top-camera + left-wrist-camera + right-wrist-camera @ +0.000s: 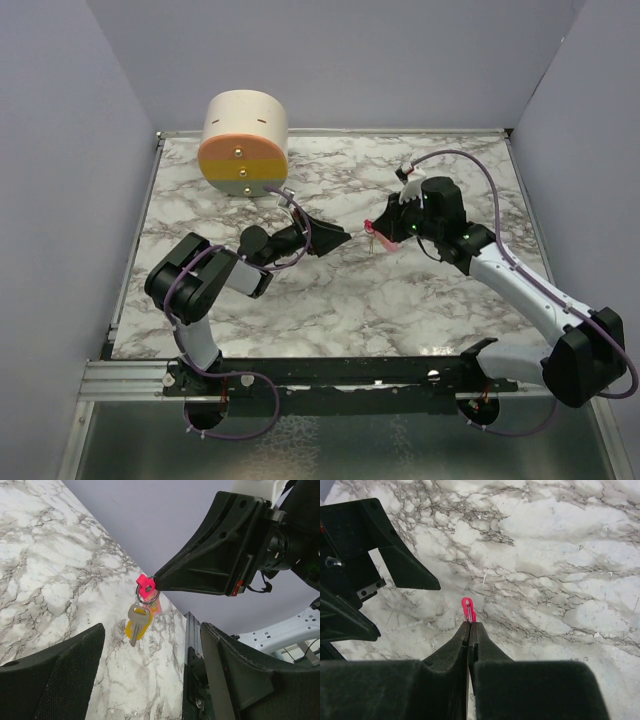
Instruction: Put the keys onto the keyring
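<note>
My right gripper (383,226) is shut on the pink keyring (372,224) and holds it above the marble. In the right wrist view only a pink loop of the keyring (468,609) sticks out past the shut fingertips of that gripper (470,625). In the left wrist view the pink strap (145,583) is pinched at the tip of the right gripper's fingers (210,565). A metal ring (148,598) hangs under it, carrying the keys (137,623): a silver key in front of a flat yellow-orange piece. My left gripper (150,680) is open and empty, a short way left of the keys (335,238).
A large cream-and-orange cylinder (243,145) lies on its side at the back left of the marble table (330,300). Grey walls close in the back and both sides. A black rail (330,372) runs along the near edge.
</note>
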`<action>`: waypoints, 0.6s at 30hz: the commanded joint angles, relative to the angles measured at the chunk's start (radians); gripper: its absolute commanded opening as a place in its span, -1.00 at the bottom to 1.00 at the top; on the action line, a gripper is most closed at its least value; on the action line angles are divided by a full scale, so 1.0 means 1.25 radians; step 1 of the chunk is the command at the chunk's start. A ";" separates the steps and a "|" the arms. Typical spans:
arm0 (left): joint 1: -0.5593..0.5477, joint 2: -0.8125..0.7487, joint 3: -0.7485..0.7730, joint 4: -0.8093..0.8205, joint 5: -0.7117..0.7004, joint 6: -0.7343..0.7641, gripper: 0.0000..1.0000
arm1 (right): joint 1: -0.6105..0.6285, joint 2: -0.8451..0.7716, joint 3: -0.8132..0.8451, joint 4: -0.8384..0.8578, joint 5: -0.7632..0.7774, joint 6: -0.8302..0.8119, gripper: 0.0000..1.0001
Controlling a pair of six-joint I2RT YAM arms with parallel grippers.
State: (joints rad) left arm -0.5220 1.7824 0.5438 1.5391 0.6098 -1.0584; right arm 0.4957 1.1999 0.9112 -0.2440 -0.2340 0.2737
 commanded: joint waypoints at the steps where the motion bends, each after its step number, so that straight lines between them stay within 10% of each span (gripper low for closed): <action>1: 0.000 -0.017 -0.014 0.139 -0.008 0.049 0.58 | -0.001 0.032 0.051 -0.044 -0.032 -0.015 -0.98; 18: -0.057 0.043 -0.010 0.176 -0.048 0.114 0.59 | -0.002 0.085 0.075 0.060 -0.118 0.085 -0.98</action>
State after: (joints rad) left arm -0.5655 1.7905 0.5098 1.5394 0.5816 -0.9375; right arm 0.4957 1.2888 0.9672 -0.2527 -0.3019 0.3233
